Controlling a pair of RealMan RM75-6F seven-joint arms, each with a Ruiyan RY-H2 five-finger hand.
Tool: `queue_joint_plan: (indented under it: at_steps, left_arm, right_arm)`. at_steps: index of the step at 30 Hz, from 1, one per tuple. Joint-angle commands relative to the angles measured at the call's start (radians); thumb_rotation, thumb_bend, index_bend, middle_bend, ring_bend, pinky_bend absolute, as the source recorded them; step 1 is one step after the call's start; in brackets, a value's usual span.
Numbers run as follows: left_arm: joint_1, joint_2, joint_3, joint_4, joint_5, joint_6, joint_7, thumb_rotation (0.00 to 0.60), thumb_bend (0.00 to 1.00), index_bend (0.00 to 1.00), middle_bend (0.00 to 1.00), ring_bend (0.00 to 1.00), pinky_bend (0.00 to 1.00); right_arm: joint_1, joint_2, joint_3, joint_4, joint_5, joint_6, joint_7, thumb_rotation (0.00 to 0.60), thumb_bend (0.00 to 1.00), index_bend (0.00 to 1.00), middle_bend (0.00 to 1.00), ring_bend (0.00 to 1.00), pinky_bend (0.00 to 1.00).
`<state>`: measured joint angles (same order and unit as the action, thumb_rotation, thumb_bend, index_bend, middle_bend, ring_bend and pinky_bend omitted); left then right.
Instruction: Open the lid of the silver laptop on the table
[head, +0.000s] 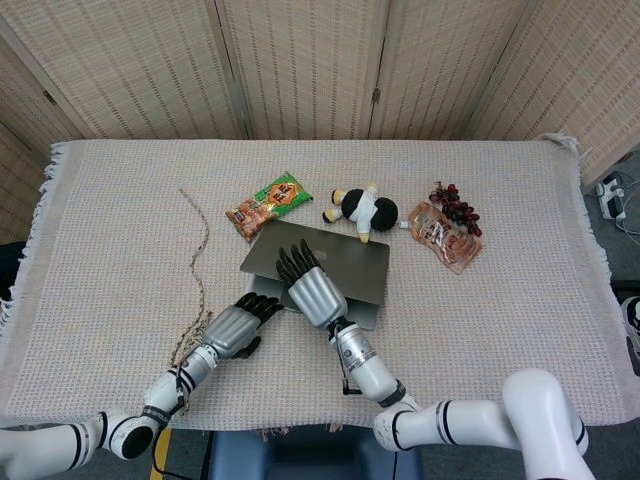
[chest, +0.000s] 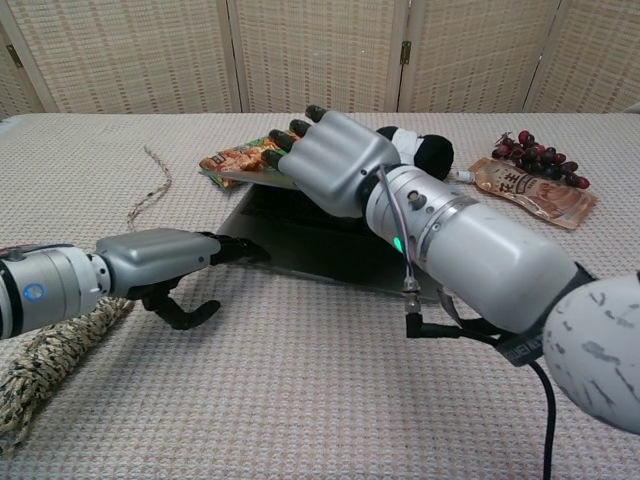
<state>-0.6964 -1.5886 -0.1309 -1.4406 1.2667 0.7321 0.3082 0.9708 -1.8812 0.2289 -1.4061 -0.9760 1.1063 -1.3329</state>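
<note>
The silver laptop (head: 345, 262) lies at the middle of the table with its lid lifted a little at the front. My right hand (head: 308, 285) is at the lid's front left edge; its fingers (chest: 290, 140) lie over the edge and the thumb is hidden, and the lid hangs raised above the dark base (chest: 300, 250). My left hand (head: 240, 325) reaches in from the left with its fingers stretched out. Its fingertips (chest: 240, 250) touch the base's front left corner, thumb spread below, holding nothing.
A coil of rope (head: 200, 255) runs along the left side and ends near my left forearm (chest: 50, 350). Behind the laptop lie a green and orange snack packet (head: 268, 205), a black and white plush toy (head: 360, 210), grapes (head: 455, 208) and an orange pouch (head: 440, 238).
</note>
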Motion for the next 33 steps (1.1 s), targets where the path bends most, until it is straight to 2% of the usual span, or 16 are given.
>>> queue_joint_plan:
  at_steps: [1, 17, 21, 33]
  left_arm:
    - [-0.028, -0.018, -0.003, 0.017, -0.062, -0.026, 0.044, 0.6, 0.64, 0.03, 0.07, 0.0, 0.0]
    - [-0.079, -0.032, 0.03, 0.022, -0.188, -0.016, 0.115, 0.6, 0.64, 0.03, 0.07, 0.0, 0.0]
    - [-0.084, -0.031, 0.038, 0.02, -0.198, -0.008, 0.116, 0.6, 0.64, 0.03, 0.06, 0.0, 0.0]
    - [-0.099, -0.029, 0.056, 0.009, -0.214, 0.013, 0.115, 0.6, 0.64, 0.03, 0.07, 0.0, 0.0]
  right_arm:
    - [0.003, -0.003, -0.002, 0.004, 0.008, 0.003, 0.007, 0.6, 0.62, 0.0, 0.0, 0.0, 0.0]
    - [0.004, 0.03, -0.003, 0.018, 0.061, 0.027, 0.042, 0.6, 0.62, 0.0, 0.0, 0.0, 0.0]
    - [0.003, 0.056, 0.016, 0.013, 0.071, 0.038, 0.066, 0.6, 0.62, 0.0, 0.0, 0.0, 0.0]
    - [-0.009, 0.197, 0.118, -0.039, 0.147, 0.06, 0.17, 0.6, 0.62, 0.0, 0.0, 0.0, 0.0]
